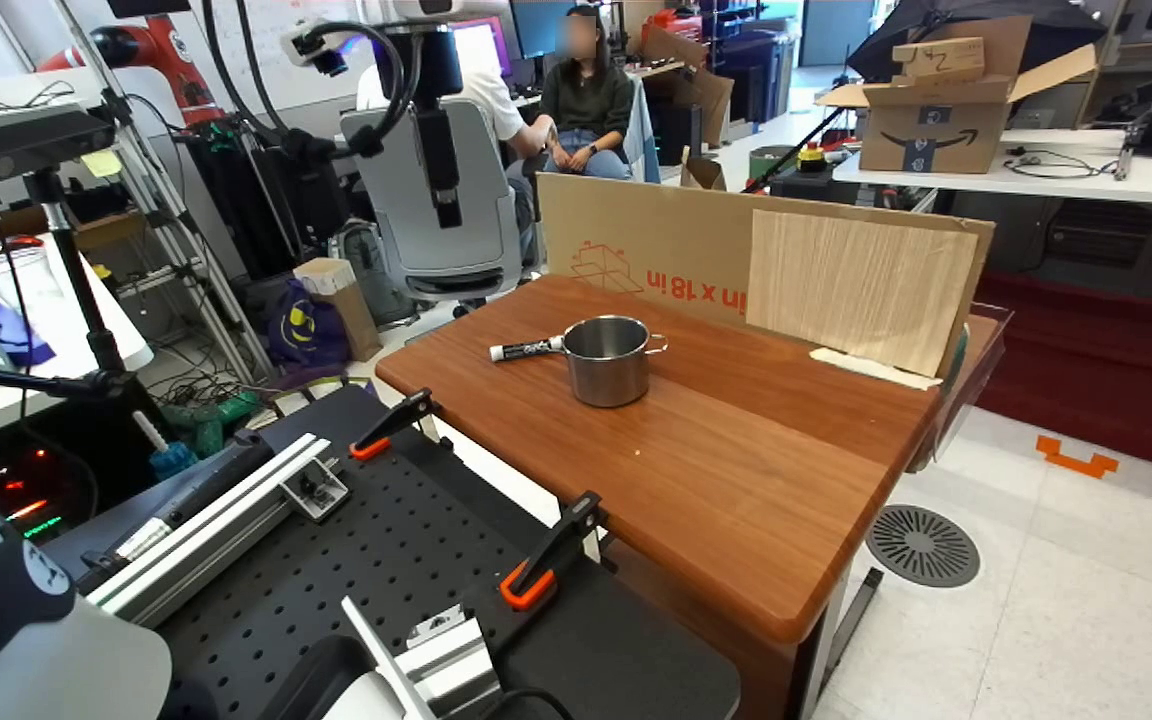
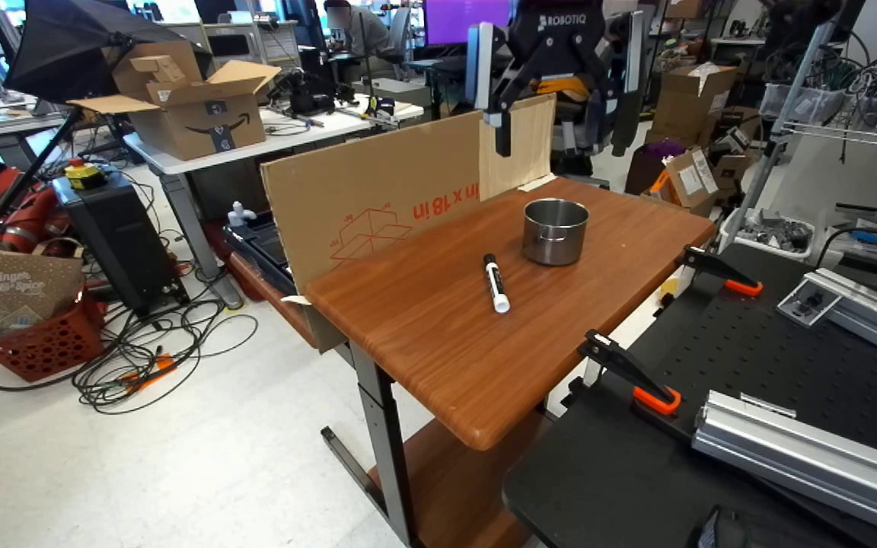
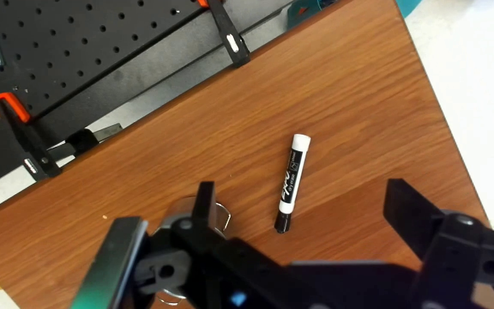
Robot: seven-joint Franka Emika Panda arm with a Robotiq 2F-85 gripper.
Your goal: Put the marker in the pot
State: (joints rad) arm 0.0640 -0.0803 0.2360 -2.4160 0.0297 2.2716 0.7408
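The marker (image 1: pixel 526 348) is white with a black label, a black cap and a white end. It lies flat on the brown table beside the pot, apart from it, as an exterior view (image 2: pixel 496 283) shows. In the wrist view the marker (image 3: pixel 292 176) lies below the space between the fingers. The silver pot (image 1: pixel 608 368) stands upright on the table, also in an exterior view (image 2: pixel 554 233). In the wrist view the pot (image 3: pixel 188 204) is mostly hidden behind a finger. My gripper (image 2: pixel 563 141) is open and empty, high above the table; its fingers (image 3: pixel 302 186) are wide apart.
A cardboard panel (image 1: pixel 656 235) stands along the table's far edge, with a pale wood-grain sheet (image 1: pixel 861 290) on it. Black clamps with orange parts (image 1: pixel 556 550) grip the edge of the black board beside the table. A black perforated board (image 1: pixel 416 540) adjoins the table.
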